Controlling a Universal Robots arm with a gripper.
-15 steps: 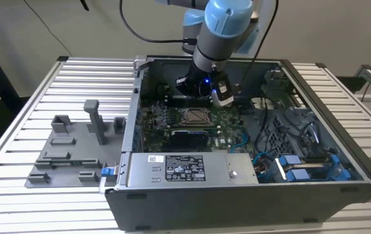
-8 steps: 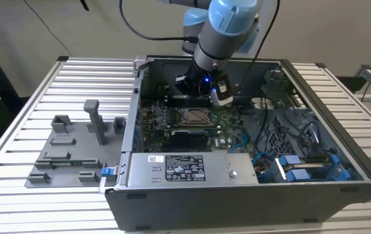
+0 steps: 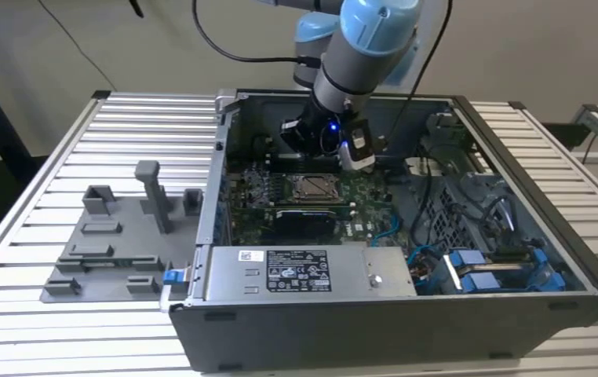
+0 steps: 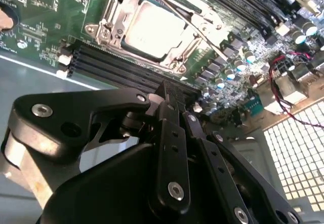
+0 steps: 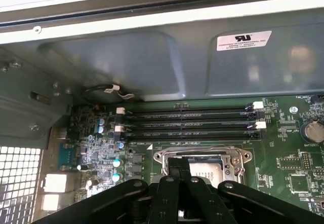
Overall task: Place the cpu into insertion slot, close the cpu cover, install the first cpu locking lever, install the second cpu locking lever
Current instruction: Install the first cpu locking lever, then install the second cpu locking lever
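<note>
Tool (image 4: 169, 95) above silvery square cpu (image 4: 152, 31)

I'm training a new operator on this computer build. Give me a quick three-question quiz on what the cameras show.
1. True or false: the chip already sits in the socket.
2. In the exterior view, the grey fixture plate lies to the case's A) left B) right?
3. Fill in: the gripper hangs above the green ____.

Key: 1 true; 2 A; 3 board.
</note>
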